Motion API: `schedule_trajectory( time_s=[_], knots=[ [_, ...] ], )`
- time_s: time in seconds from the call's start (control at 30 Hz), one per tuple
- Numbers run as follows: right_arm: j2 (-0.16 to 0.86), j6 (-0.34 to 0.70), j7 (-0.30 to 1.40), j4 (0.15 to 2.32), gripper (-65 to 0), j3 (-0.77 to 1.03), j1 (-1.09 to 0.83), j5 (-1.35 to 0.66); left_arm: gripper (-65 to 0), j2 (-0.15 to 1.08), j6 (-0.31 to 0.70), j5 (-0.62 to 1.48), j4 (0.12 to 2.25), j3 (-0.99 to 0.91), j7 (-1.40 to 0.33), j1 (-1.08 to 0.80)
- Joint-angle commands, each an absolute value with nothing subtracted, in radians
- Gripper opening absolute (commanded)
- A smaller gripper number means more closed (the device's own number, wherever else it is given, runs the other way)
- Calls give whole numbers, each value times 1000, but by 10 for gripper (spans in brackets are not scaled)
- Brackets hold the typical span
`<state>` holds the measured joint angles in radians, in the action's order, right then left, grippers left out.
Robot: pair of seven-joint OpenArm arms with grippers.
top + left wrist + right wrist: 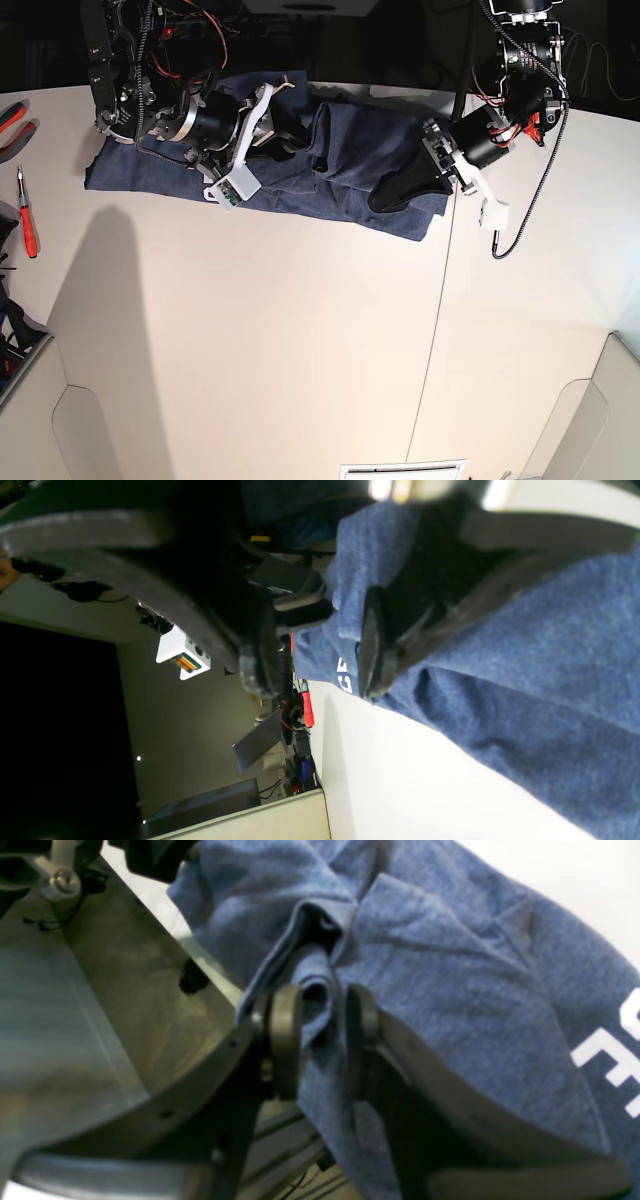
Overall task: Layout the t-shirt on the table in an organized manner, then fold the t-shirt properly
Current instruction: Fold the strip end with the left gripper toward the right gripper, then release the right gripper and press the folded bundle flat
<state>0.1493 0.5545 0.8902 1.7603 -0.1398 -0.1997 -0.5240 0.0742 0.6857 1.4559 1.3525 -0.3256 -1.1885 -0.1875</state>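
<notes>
Here's the surface [300, 340], wide and pale with a thin dark seam running front to back, and most of it sits bare. The t-shirt [340, 150] lies in a long rumpled band along the far edge, reaching from near the far left corner to just short of the seam, bunched and ridged through the middle. White lettering peeks out in both wrist views, only a few letters of it.

On progress, I'd call this early in the laying-out. The cloth is stretched sideways but it isn't flat, no sleeves or hem are squared up, and no fold has been made. All of the smoothing and all of the folding looks to be left.

Now the arms. The right tool [322, 1035] is part open above the blue cloth, nothing held between its two pads, the fabric gathered and lying below the gap. The left tool [310, 665] is part open, one pad resting against the shirt near its end by the seam and the other clear of it, nothing caught between them.

What's hard to read: the base view hides the shirt's middle behind the right arm, so collar and sleeves can't be placed. The left wrist view is blurred close up and turned on its side. Tools with red handles [25, 225] lie at the left edge, partly cut off
</notes>
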Motion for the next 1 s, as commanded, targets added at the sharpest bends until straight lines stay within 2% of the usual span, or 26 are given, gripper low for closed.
schedule_trajectory(
  time_s=[0.0, 0.13, 0.3, 0.33, 0.43, 0.47, 0.73, 0.97],
  knots=[
    [149, 561, 867, 1782, -492, -134, -188, -547, -358, 76, 698, 1484, 1370, -326, -1179, -180],
    [149, 561, 868, 1848, -492, -75, -170, -550, -358, 82, 698, 1484, 1370, -326, -1179, -180],
    [149, 555, 873, 1992, -491, 85, -156, -550, -358, 100, 698, 1484, 1370, -338, -1180, -180],
    [149, 553, 877, 2020, -474, 126, -156, -550, -358, 103, 698, 1484, 1370, -345, -1180, -180],
    [152, 553, 923, 2067, -313, 251, -156, -550, -358, 103, 698, 1484, 1370, -370, -1182, -181],
    [155, 553, 925, 2067, -300, 294, -157, -550, -358, 103, 698, 1484, 1370, -376, -1182, -180],
    [249, 546, 948, 2014, -301, 609, -159, -667, -358, 103, 698, 1484, 1370, -387, -1182, -180],
    [288, 547, 1042, 1724, -300, 668, -159, -846, -358, 103, 698, 1484, 1370, -387, -1182, -180]
  ],
)
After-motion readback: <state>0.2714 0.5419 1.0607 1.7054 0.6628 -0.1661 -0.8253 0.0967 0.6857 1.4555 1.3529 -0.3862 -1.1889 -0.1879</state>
